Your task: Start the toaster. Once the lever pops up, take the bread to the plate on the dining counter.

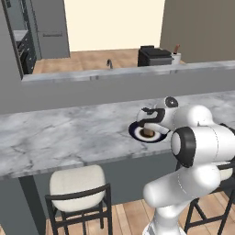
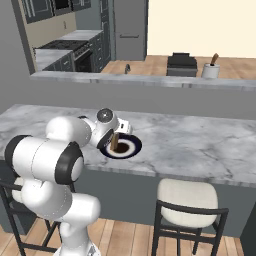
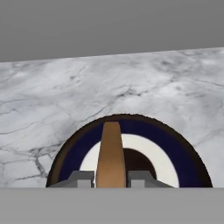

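1. Veined white-grey marble of the dining counter (image 1: 69,133) across the middle of both base views; raised grey ledge along its far edge; grey base below.
2. Resting on the marble near the counter's near edge: the plate (image 3: 175,148), round, dark brown in the centre, then a white ring, with a wide dark navy rim; seen in the left base view right of centre, in the right base view left of centre.
3. Over the plate: the gripper (image 3: 111,180), closed tight on the bread (image 3: 110,153); one grey fingertip (image 3: 81,178) pressed to each flat side of the slice.
4. Golden-brown, thin, held on edge; lower end over the plate's white ring and dark brown centre; touching the plate or just clear of it, impossible to tell.
5. Reaching forward from the base: the white arm (image 2: 45,160), hand low above the plate.
6. Tucked under the counter's near side: a stool with a cream cushion (image 1: 77,181) and dark frame; in the right base view, off to the right of the arm.
7. Beyond the ledge, far back: a dark boxy appliance (image 2: 181,64) with a white pot (image 2: 210,71) just to its right; grey cabinets on the far left.
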